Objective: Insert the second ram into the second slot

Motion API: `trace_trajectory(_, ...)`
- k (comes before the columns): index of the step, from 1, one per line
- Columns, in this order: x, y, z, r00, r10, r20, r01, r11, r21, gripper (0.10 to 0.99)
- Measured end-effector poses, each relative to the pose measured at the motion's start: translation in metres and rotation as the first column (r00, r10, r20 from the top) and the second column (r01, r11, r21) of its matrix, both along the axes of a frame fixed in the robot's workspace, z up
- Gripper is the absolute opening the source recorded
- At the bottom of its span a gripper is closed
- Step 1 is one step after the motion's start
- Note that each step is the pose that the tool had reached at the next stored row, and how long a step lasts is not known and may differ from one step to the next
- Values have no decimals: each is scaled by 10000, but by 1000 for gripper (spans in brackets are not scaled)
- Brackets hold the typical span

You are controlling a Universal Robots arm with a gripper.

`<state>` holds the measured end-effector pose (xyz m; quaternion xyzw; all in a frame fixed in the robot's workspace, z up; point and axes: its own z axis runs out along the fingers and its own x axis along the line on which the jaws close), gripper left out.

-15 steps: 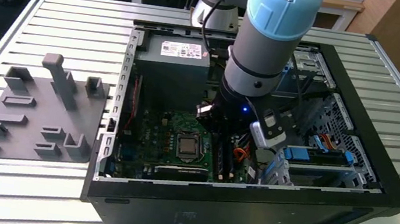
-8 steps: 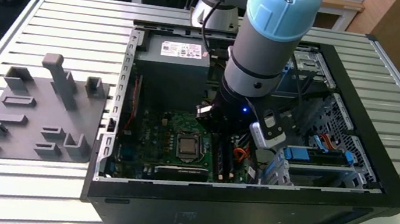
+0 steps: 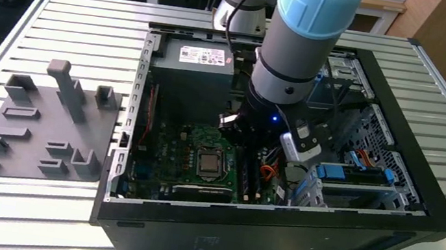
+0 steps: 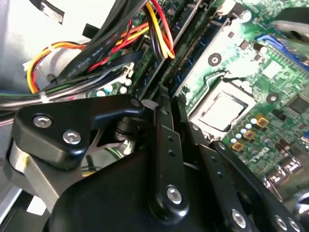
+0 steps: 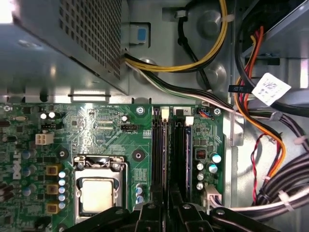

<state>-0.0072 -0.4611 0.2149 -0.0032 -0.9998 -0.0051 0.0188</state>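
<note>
My gripper is low inside the open computer case, right over the memory slots beside the processor socket. Its two black fingers stand close together, part open around a thin dark blue strip, the second ram, which runs edge-on along the slots away from the fingertips. In the first wrist view the gripper sits over the near end of the two long black slots. How deep the ram sits in its slot is hidden by the fingers. In the exterior view the gripper is in sight and covers only part of the slots.
Yellow, red and black cable bundles run close beside the slots. The power supply sits at the case's far end, and blue drive brackets stand at the exterior view's right. A grey holder fixture lies on the slatted table outside the case.
</note>
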Motion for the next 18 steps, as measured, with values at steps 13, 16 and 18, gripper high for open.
trace_trajectory(13, 0, 0, 154, 10000, 1, 0, -1, 10000, 0, 129)
trace_trajectory(16, 0, 0, 151, 10000, 0, -1, 0, 10000, -2, 106)
trace_trajectory(18, 0, 0, 143, 10000, 1, -1, -1, 10000, -1, 106)
